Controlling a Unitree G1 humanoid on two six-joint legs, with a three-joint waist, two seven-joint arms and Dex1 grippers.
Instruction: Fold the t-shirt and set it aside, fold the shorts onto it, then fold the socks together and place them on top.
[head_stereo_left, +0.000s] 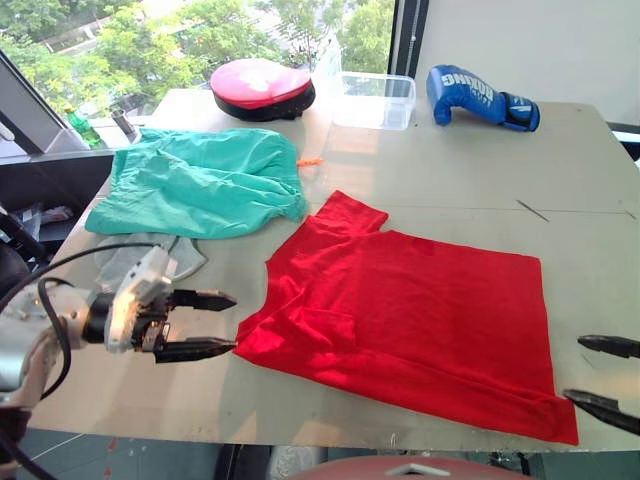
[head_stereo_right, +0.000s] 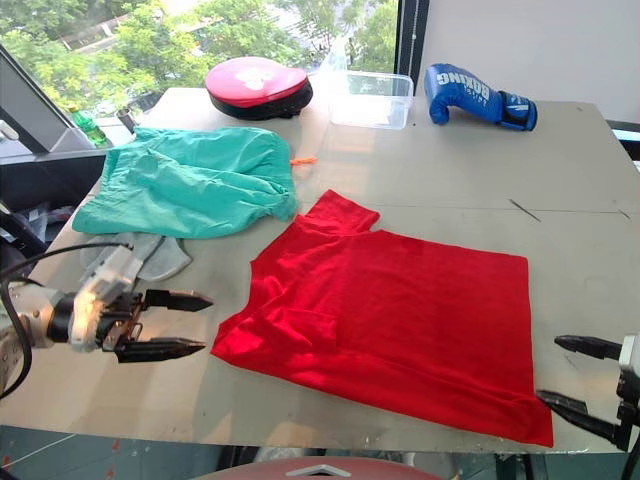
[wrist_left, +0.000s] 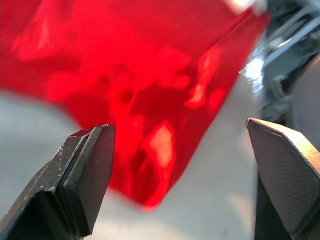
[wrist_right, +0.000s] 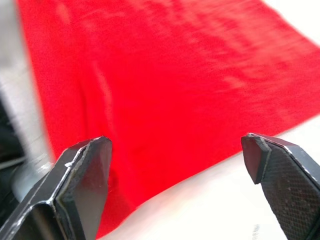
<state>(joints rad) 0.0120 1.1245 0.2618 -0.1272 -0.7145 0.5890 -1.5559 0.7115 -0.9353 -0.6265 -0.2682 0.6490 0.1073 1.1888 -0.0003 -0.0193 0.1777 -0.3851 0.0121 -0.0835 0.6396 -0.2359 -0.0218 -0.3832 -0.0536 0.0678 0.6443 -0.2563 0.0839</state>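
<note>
Red t-shirt (head_stereo_left: 410, 310) spread flat, rumpled

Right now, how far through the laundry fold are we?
Nothing is folded yet. The t-shirt lies spread on the table, apart from the shorts, while the socks lie flat. In hand: both open tools, left tool and right tool, flank the t-shirt's near corners. All three folds and stacking remain.
</note>
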